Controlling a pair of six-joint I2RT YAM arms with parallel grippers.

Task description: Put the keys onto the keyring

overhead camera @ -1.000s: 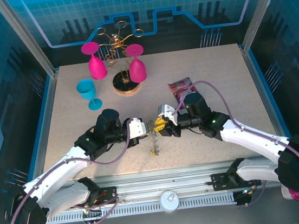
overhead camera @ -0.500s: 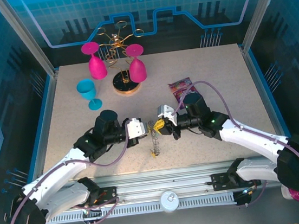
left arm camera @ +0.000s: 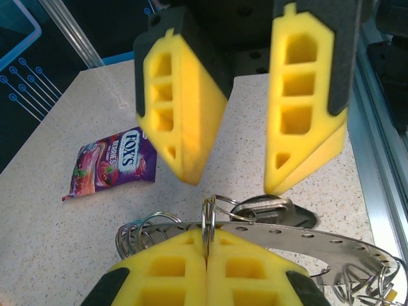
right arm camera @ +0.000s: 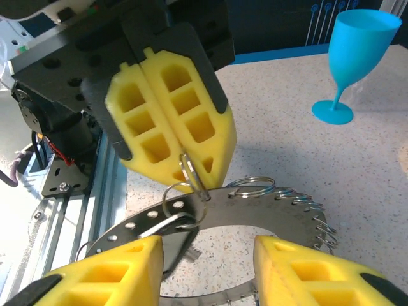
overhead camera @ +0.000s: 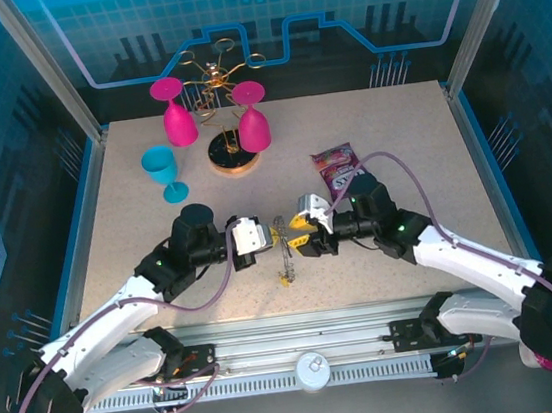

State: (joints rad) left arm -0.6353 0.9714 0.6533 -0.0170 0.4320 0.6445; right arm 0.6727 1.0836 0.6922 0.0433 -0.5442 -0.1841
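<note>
The left gripper (left arm camera: pixel 207 255) is clamped on a small wire loop (left arm camera: pixel 208 220) at the edge of the keyring (left arm camera: pixel 306 242). The right gripper (left arm camera: pixel 236 182) hovers just beyond the keyring, jaws apart. The foam pads pinch very little metal, so the loop could twist or slip and drop the keyring. The blue goblet (right arm camera: pixel 360 44) and sweet packet (left arm camera: pixel 111 166) lie well apart from the keyring. What looks like a key (left arm camera: pixel 271 207) sits just beside the keyring, crowded by both grippers.

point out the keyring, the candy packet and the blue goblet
keyring (right arm camera: pixel 255 215): right wrist view, on its flat grey band
candy packet (left arm camera: pixel 115 162): left wrist view, middle of the purple wrapper
blue goblet (right arm camera: pixel 358 39): right wrist view, on the bowl
</note>
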